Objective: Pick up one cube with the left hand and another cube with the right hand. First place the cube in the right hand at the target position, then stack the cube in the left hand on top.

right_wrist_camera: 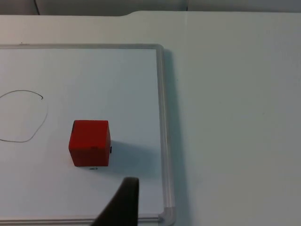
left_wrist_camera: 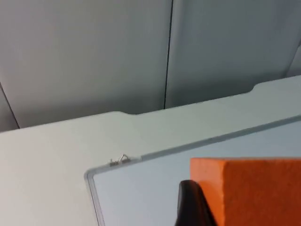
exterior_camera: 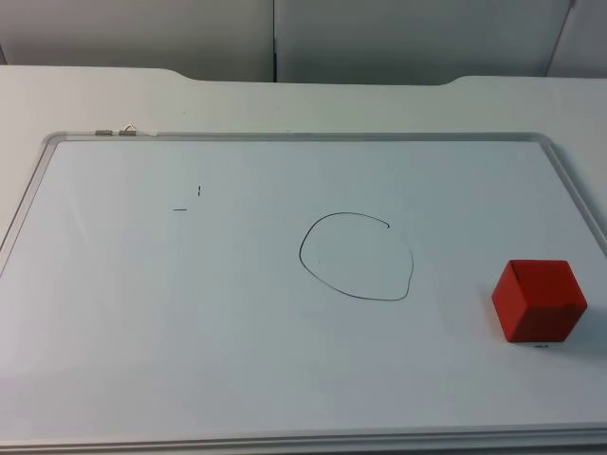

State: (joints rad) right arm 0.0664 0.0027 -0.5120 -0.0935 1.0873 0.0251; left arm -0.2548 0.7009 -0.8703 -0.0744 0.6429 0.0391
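A red cube (exterior_camera: 538,300) sits on the whiteboard (exterior_camera: 285,136) near its right edge, to the right of a hand-drawn black circle (exterior_camera: 358,256). From the right wrist, the red cube (right_wrist_camera: 90,142) lies a short way ahead of my right gripper (right_wrist_camera: 123,205), which hovers over the board's corner without touching it; part of the circle (right_wrist_camera: 28,117) lies beyond. An orange cube (left_wrist_camera: 254,188) is pressed against a black fingertip of my left gripper (left_wrist_camera: 193,207), held up off the board.
The whiteboard's metal frame (right_wrist_camera: 162,117) runs beside the red cube. A small clip (exterior_camera: 119,131) sits on the board's far left corner. The white table (exterior_camera: 95,95) ends at the grey partition wall (exterior_camera: 285,38).
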